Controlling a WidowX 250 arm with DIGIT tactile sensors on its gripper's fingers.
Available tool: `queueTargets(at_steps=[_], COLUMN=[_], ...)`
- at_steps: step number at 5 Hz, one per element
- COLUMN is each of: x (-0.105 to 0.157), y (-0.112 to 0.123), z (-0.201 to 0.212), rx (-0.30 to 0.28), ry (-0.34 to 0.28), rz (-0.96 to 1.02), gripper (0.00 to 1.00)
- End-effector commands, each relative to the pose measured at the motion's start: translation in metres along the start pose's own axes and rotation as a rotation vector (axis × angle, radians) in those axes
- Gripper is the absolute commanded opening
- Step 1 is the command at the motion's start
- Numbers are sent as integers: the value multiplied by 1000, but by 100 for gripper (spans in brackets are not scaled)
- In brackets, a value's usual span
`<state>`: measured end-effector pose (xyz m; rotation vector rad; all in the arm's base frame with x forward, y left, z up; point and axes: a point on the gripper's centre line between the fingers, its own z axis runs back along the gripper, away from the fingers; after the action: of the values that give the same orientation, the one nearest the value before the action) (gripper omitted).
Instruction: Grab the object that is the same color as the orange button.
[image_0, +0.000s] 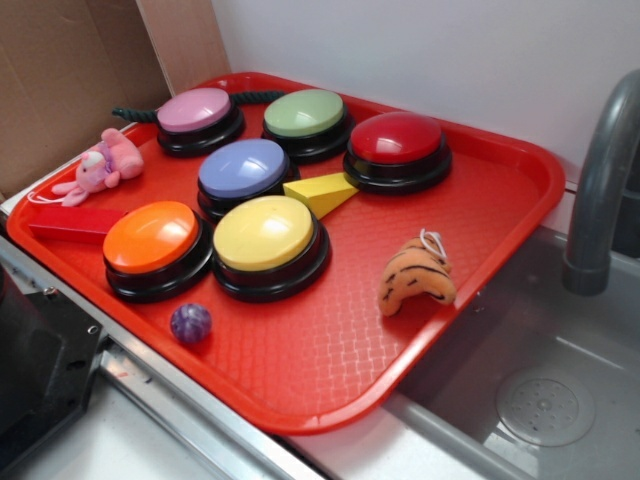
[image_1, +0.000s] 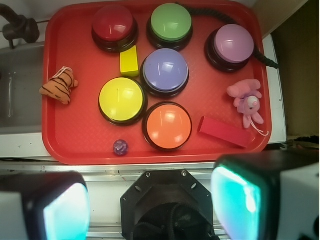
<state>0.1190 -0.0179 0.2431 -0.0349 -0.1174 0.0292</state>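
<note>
The pincer hangs wide open and empty, off the near rim of the red tray. The striped orange toy lies far ahead to its left on bare tray near the left rim, well apart from the yellow button. The orange button sits just ahead, a purple ball beside it.

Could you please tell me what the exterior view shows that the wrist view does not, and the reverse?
Only the exterior view shows the sink drain. Only the wrist view shows the pincer, its fingers spread apart, above the near edge, away from everything. Both show the red tray, the orange button, the striped orange plush toy lying alone, the purple ball and the pink bunny.
</note>
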Motion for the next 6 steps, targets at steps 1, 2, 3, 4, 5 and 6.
queueTargets(at_steps=[1,2,3,4,5,6], x=[0,17,32,51,73,95], y=[0,-22,-42,-61,-91,-116], z=[0,-11,-30,-56,-100,-143], rx=[0,-89,-176,-225,-226,-267], ry=[0,17,-23,-3,-34,-47], rz=[0,34,135,233,484,631], gripper=[100,100,100,100,100,100])
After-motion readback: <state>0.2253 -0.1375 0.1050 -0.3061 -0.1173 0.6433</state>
